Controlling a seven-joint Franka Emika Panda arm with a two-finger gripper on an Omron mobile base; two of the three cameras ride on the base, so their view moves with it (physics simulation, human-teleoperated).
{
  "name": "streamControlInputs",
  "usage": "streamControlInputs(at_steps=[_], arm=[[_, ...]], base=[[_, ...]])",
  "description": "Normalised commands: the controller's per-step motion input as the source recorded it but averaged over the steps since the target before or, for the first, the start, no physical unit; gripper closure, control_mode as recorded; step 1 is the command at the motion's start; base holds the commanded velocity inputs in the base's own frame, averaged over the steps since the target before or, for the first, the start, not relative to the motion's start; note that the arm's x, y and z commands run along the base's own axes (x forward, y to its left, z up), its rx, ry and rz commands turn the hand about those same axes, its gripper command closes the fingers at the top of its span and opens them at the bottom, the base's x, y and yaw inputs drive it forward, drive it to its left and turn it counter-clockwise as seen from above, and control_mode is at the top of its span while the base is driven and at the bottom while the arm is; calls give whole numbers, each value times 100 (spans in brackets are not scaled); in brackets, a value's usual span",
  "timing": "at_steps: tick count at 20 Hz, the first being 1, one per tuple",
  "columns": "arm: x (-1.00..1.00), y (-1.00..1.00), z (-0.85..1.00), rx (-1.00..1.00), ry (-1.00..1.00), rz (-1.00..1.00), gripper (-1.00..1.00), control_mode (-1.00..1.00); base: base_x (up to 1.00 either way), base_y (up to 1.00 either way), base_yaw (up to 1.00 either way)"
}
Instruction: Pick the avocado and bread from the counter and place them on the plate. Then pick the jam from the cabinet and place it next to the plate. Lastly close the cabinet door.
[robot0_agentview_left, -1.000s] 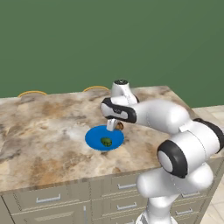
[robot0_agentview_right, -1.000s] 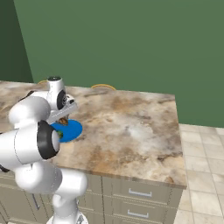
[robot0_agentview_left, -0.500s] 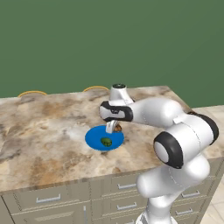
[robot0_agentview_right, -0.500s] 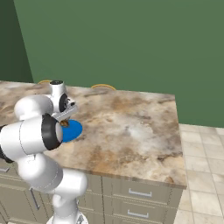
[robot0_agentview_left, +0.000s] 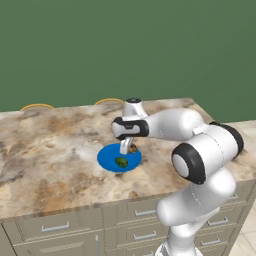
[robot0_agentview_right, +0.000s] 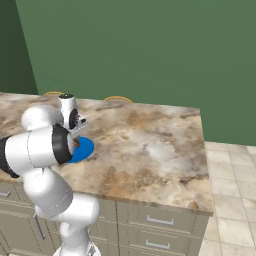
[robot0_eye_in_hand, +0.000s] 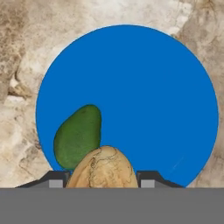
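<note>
Clamped in the pincer: the bread, a tan rounded lump wedged between the two dark tips, jaws drawn in narrow against its sides. Straight ahead along the pincer's line, and so below it: the plate, a blue disc spreading past the tips on both sides. Judged as held just above the plate rather than resting on it, though contact cannot be told for sure from the hand view.

Already lying on the plate: the avocado, beside the bread toward one tip, its long axis tilted and running away from the pincer, its near end tucked behind the bread. Toward the other tip and farther out: open blue.

From the left base view, pincer pointing down over the plate, with the avocado just beneath and slightly nearer the camera. Around the plate, marbled surface.

Likely next: lowering and release, best biased away from the avocado, toward the bare side of the plate. Risk: bread landing on the avocado and rolling off onto the surface.
</note>
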Motion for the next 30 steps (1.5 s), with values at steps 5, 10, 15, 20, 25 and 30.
streamControlInputs(at_steps=[5,10,15,20,25,30], arm=[[10,10,-17,0,5,2,100,-100],[17,10,-22,0,8,2,100,-100],[25,1,-26,0,8,1,100,-100],[27,0,-25,0,7,0,100,-100],[18,0,-21,0,3,0,100,-100],[3,13,-6,0,0,0,-100,-100]], base=[[0,0,0],[0,0,0],[0,0,0],[0,0,0],[0,0,0],[0,0,0]])
